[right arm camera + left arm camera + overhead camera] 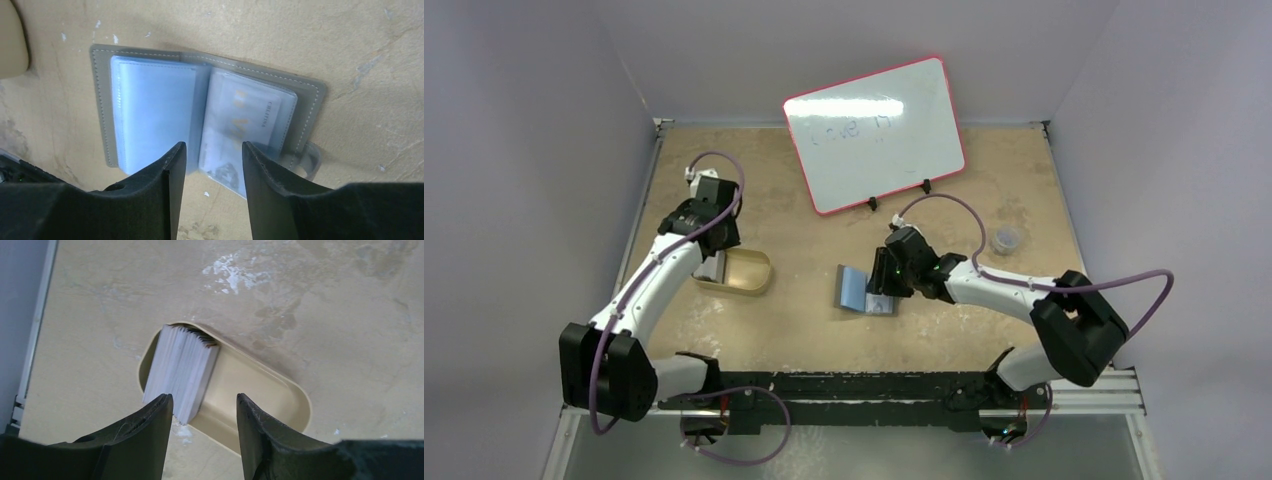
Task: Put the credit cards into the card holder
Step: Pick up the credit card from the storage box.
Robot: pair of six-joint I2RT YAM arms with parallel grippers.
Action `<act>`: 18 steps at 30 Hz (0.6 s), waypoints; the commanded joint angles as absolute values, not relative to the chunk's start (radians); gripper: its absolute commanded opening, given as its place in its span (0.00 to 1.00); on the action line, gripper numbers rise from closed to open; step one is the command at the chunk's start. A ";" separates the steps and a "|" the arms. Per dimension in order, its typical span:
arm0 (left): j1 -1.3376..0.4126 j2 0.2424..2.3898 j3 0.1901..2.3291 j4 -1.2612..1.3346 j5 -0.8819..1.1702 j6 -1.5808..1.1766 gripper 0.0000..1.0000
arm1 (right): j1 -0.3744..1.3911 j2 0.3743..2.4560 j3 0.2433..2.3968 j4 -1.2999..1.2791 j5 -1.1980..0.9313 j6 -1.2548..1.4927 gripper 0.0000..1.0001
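On the desk [824,335], the card holder [856,288] lay open at the centre of the top view, under the released, empty right tool [214,147]. In the tin [746,272] at centre left, the credit cards [180,370] stood on edge, offset left of the released left tool [205,399], judged the nearer.

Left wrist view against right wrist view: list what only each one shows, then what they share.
Only left wrist: a stack of cards standing on edge at one end of the open tin.
Only right wrist: the holder lying open, one card already in a clear pocket, its tab sticking out at one edge.
Both: the tan table and dark fingers, the left fingers and the right fingers, apart and holding nothing. A beige corner in the right wrist view may be the tin; I cannot tell.
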State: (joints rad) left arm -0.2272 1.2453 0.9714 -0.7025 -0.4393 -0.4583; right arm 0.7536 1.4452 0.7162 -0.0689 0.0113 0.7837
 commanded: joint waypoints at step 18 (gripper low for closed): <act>-0.160 1.471 0.985 -0.675 -0.516 -0.292 0.52 | 0.804 1.532 0.806 -0.036 0.002 0.786 0.50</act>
State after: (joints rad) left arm -0.1665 1.4303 0.9554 -0.6743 -0.4942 -0.3359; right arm 0.7986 1.5356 0.7719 -0.0536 0.0074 0.7845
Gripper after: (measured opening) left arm 0.519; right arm 0.503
